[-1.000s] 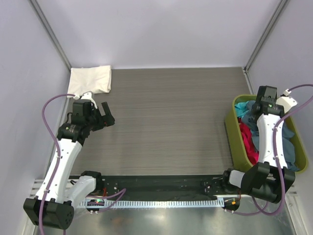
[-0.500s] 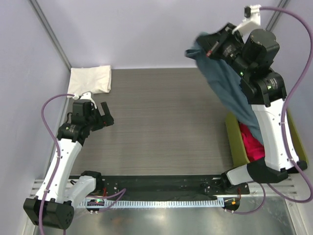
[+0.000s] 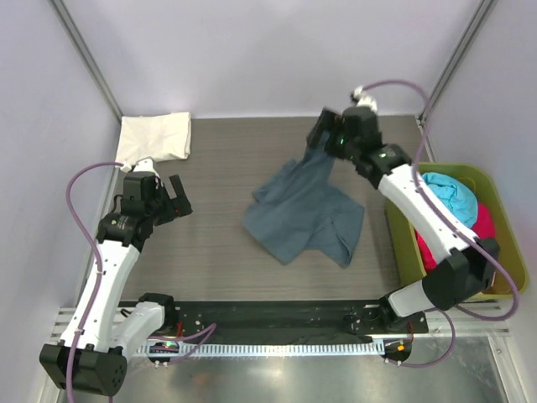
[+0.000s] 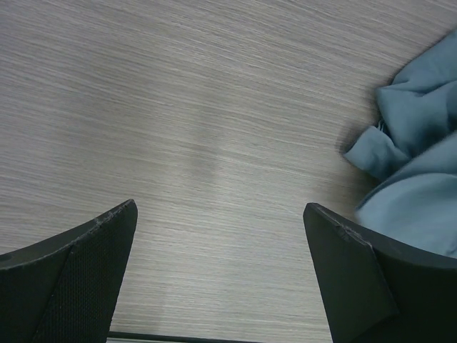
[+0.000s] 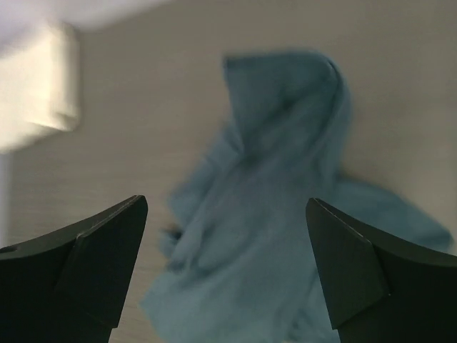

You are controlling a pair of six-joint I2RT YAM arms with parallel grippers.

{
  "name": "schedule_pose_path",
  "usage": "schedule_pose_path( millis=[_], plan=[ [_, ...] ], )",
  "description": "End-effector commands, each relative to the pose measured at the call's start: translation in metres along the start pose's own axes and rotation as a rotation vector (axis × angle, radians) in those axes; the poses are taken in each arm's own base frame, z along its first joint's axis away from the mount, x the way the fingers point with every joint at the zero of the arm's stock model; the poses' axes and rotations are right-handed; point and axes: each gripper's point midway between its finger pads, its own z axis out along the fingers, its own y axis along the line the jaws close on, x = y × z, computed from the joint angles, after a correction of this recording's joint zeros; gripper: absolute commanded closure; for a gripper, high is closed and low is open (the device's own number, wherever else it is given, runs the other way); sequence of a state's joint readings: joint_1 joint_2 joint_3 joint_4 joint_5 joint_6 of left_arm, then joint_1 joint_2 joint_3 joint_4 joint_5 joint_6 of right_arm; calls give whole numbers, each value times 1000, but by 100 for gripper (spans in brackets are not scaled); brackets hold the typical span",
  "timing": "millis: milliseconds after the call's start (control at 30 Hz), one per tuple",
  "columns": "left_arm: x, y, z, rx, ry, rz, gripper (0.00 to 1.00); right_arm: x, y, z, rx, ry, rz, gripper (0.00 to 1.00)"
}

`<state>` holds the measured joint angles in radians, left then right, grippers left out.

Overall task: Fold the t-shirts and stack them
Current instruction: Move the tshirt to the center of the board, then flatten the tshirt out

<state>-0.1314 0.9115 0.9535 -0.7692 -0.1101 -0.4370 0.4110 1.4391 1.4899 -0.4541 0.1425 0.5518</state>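
A dark slate-blue t-shirt (image 3: 306, 214) lies crumpled in the middle of the table, one end trailing up toward my right gripper (image 3: 321, 138). That gripper hovers open above the shirt's far end, and the right wrist view shows the blurred blue cloth (image 5: 285, 214) below the open right gripper (image 5: 227, 202), nothing between its fingers. A folded cream-white t-shirt (image 3: 155, 137) sits in the far left corner, also visible as a pale cream shirt (image 5: 36, 93). My left gripper (image 3: 172, 197) stands open over bare table, its open jaws (image 4: 220, 209) empty, with the blue shirt's edge (image 4: 421, 164) to the right.
An olive-green bin (image 3: 403, 231) stands at the right edge, holding a turquoise t-shirt (image 3: 445, 193) and a pink-red t-shirt (image 3: 480, 222). Pale walls close in the table at the back and on both sides.
My right arm lifted the blue t-shirt out of the bin, swung it over the table and let go; the shirt now lies mid-table. The left arm barely moved.
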Motion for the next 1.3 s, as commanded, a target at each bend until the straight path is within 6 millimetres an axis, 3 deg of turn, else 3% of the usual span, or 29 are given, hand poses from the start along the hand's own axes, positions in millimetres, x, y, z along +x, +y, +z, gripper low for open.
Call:
schedule_pose_path(
  millis=[0,233,333,367,400,467,567,700,933,1067,1133,1200,1233,1267],
  plan=[
    [-10,-3,-5,5,-31,-3,0,49,-76,-3,295,47,14,0],
    [2,-26,2,93,33,-36,1,89,-109,-20,385,151,-48,0],
    [23,-49,9,136,119,-66,4,112,-126,-30,431,196,-31,0],
    [35,-64,9,174,146,-43,4,129,-139,-34,470,217,0,0],
    [39,-76,18,192,153,-43,5,131,-142,-40,476,200,20,0],
    [65,-97,26,235,216,-52,8,152,-160,-46,530,206,47,0],
    [96,-127,46,300,286,-49,11,165,-168,-51,528,216,56,0],
    [118,-154,73,350,316,-39,15,173,-171,-57,516,229,50,0],
    [155,-179,111,367,378,-37,20,178,-170,-68,481,222,75,0],
    [178,-191,121,374,418,-19,27,198,-181,-71,506,268,72,0],
    [183,-198,122,386,423,-20,33,206,-185,-69,517,286,69,0],
    [190,-201,126,389,435,-19,46,217,-189,-65,518,312,60,0],
    [194,-202,125,391,444,-16,56,224,-190,-63,510,334,56,1],
    [196,-201,125,392,451,-15,77,224,-188,-59,498,334,49,2]
  ],
)
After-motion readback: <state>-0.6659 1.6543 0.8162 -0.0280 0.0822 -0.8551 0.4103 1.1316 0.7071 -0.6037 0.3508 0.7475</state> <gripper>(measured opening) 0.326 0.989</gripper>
